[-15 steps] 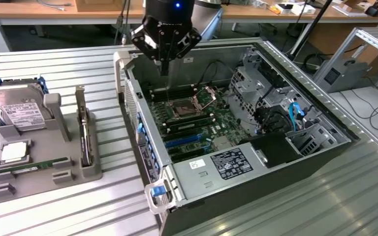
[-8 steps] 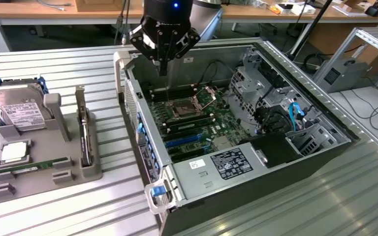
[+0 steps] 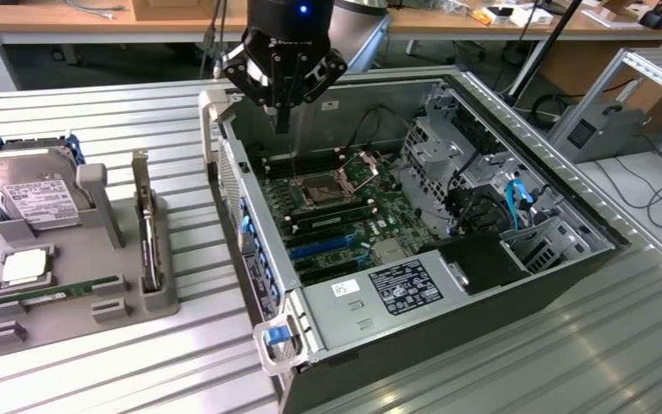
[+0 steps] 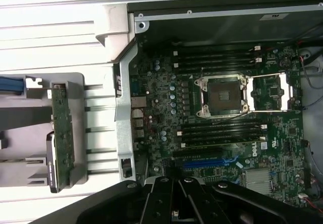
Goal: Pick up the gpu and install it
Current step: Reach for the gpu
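Progress: none | thin dark gpu point(image 3: 144, 226) card with silver bracket upright in grey plastic tray point(image 3: 69, 321), unpicked | black gripper point(image 3: 283, 126) fingers together, empty, above open grey metal computer case point(image 3: 321, 326)

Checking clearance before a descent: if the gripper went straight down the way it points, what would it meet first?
Probably the motherboard inside the open computer case, near the memory slots, though depth is unclear. The gpu stands aside in its holder, off the gripper's line.
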You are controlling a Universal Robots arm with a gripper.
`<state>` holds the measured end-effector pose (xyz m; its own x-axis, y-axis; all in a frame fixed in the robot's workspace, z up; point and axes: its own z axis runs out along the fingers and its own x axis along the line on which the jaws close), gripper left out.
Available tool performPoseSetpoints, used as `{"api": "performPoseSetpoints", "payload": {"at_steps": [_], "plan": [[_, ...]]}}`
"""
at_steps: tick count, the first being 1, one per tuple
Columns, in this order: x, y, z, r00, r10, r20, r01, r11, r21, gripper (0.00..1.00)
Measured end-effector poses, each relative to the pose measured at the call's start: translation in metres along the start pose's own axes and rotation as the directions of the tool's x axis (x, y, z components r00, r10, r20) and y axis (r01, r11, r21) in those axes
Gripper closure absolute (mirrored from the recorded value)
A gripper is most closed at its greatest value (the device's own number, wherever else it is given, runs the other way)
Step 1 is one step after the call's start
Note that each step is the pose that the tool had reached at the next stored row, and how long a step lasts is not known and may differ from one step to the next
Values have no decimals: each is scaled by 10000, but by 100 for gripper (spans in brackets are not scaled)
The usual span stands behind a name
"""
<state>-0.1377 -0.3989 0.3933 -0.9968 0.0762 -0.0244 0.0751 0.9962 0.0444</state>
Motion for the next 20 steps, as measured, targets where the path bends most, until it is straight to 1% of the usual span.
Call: {"api": "performPoseSetpoints", "payload": {"at_steps": [4,20], "plan": [[25,-2,-1,10000,0,0,0,10000,1,89],[69,-5,-2,10000,0,0,0,10000,0,89]]}}
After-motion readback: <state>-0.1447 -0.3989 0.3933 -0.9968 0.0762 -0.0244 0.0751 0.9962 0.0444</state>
